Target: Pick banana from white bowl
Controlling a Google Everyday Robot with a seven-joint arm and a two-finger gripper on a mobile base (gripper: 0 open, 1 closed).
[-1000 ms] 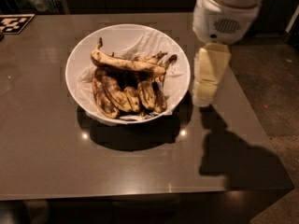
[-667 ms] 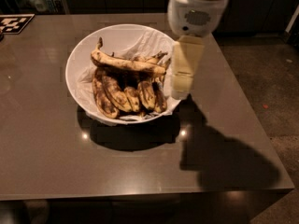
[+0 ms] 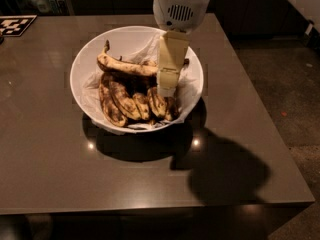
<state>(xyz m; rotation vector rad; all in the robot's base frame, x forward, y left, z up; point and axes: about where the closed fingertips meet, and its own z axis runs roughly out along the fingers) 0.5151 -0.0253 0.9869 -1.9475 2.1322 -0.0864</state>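
Observation:
The white bowl [image 3: 84, 66] with a crinkled white liner sits on the dark table. The banana [image 3: 122, 65], long, yellow-tan with brown spots and a dark curled stem at its left end, lies across the top of several shorter dark-mottled bananas [image 3: 125, 103]. My gripper [image 3: 167, 90], cream-coloured under a white wrist housing, hangs over the bowl's right half, its tip at the banana's right end and above the short bananas. It hides that end of the banana.
The dark brown table [image 3: 60, 174] has its right edge near the bowl and its front edge below. A black-and-white marker tag [image 3: 15, 25] lies at the far left. Grey floor [image 3: 280, 79] lies to the right.
My gripper has moved left, from beside the bowl's right rim to over the bowl, above the bananas. The bananas and bowl have not moved.

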